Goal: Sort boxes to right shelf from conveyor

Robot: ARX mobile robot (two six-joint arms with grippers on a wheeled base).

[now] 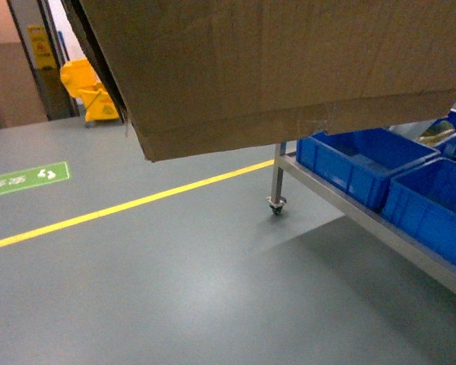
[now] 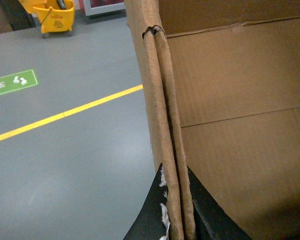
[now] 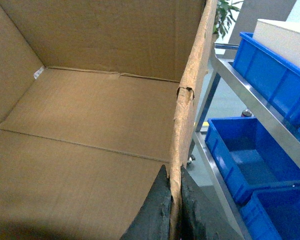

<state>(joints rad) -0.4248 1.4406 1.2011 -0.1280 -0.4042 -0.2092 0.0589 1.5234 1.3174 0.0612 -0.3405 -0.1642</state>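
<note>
A large brown cardboard box (image 1: pixel 273 68) hangs in the air and fills the top of the head view, its taped underside showing. My left gripper (image 2: pixel 176 210) is shut on the box's doubled left wall (image 2: pixel 162 100), one black finger on each side. My right gripper (image 3: pixel 175 205) is shut on the ragged right wall (image 3: pixel 190 100), with the empty inside of the box (image 3: pixel 90 125) to its left. The right shelf (image 1: pixel 349 205) is a steel rack just right of and below the box, and its rail (image 3: pixel 250 100) runs close beside the right wall. The conveyor is out of view.
Blue crates (image 1: pixel 365 163) (image 1: pixel 433 205) sit on the shelf's lower tier, and another (image 3: pixel 275 70) holding a white item sits higher. A shelf post ends in a caster (image 1: pixel 277 205). On the grey floor are a yellow line (image 1: pixel 121 207), a green sign (image 1: pixel 23 179) and a yellow mop bucket (image 1: pixel 91 91).
</note>
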